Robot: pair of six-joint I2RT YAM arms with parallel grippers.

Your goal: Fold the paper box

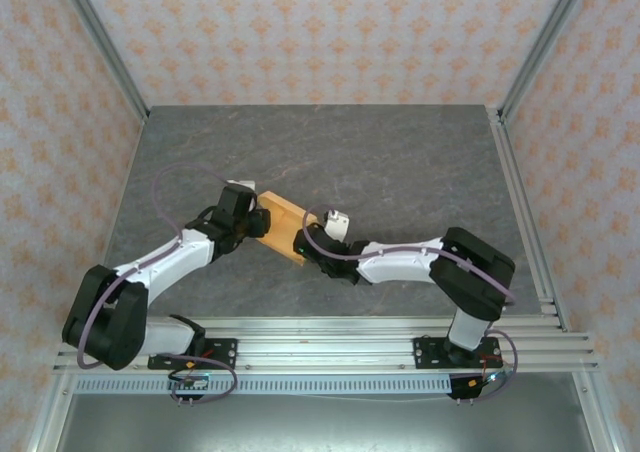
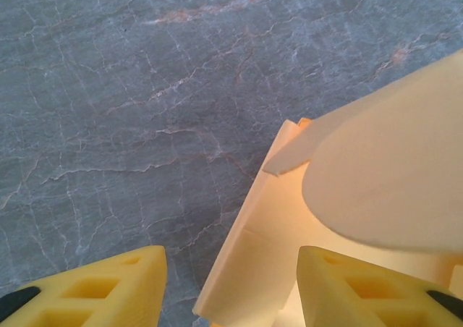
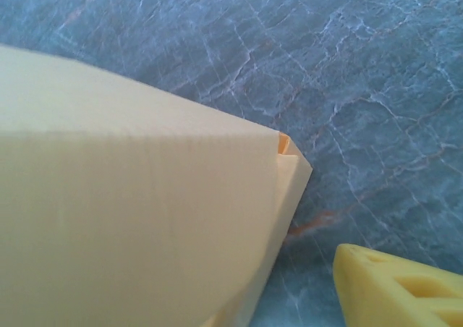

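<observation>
left tool (image 2: 230, 262) stands released beside the paper box (image 1: 283, 224); right tool's (image 1: 310, 240) state i cannot tell.

Bright even light, soft shadows, paper box (image 3: 130, 218) washed out, blurry

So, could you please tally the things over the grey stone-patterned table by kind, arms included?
Tan-orange card paper box: 1
White-and-black robot arms: 2
Total: 3
</observation>
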